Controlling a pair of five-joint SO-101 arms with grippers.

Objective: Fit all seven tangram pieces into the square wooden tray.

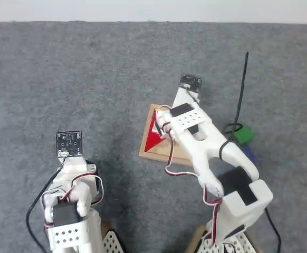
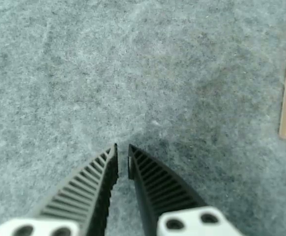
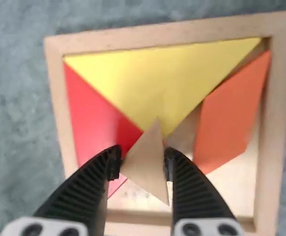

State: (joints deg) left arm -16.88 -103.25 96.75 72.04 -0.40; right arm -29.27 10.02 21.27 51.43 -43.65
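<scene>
The right pincer (image 3: 142,157) clasps a small pale wooden triangle (image 3: 148,169) over the square wooden tray (image 3: 54,98), likely aiming for the gap between the large yellow triangle (image 3: 162,83), red triangle (image 3: 91,118) and orange parallelogram (image 3: 229,118). The left pincer (image 2: 122,152), nearly closed and empty, hangs above the grey carpeted tabletop (image 2: 133,59). No writing is legible.
</scene>
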